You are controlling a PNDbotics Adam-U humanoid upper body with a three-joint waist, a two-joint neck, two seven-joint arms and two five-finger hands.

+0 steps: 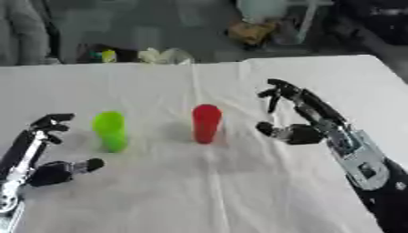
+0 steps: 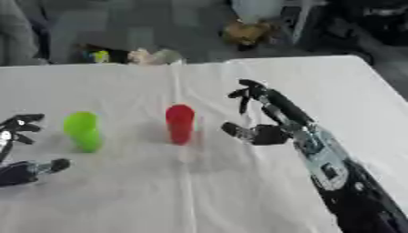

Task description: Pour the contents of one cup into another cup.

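Since both look like light, stiff plastic, easily tipped, the red cup [image 1: 206, 123] just left of the open, empty right hand [image 1: 296, 122] wants a mid-wall grasp; the green cup [image 1: 110, 131] stands just right of the open left hand [image 1: 44, 150].

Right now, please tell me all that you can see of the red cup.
The red cup is plain red, tall and slightly tapered, looks like plastic, and stands upright on the white cloth. The green cup stands apart on its left. The open right hand is near its right side, not touching it. Its contents cannot be seen.
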